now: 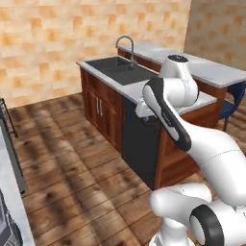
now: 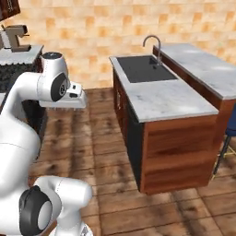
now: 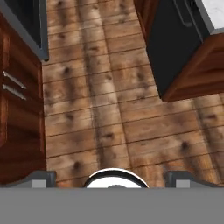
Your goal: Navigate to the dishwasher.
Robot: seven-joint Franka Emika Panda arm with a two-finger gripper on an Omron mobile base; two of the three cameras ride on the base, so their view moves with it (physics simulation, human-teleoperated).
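Note:
The dishwasher (image 1: 139, 144) is a dark grey flat panel set in the near end of the wooden kitchen island, to the right of the cabinet doors. From the right base view I see its front (image 2: 134, 144) only at a steep angle. The hand view looks down on it at the upper right, where the dishwasher (image 3: 179, 48) shows its bar handle near the top edge. My gripper (image 3: 111, 178) hangs over the wood floor between the island and the opposite cabinets. It is open, with nothing between its fingertips (image 3: 43, 177).
The island carries a dark sink (image 1: 117, 67) with a curved faucet (image 1: 126, 45) and a raised bar counter (image 2: 207, 69) behind it. A blue stool (image 1: 233, 98) stands at the island's far side. Opposite are brown cabinet doors, a stove (image 2: 14, 76) and a coffee machine (image 2: 14, 37). Open floor (image 1: 72, 158) lies between.

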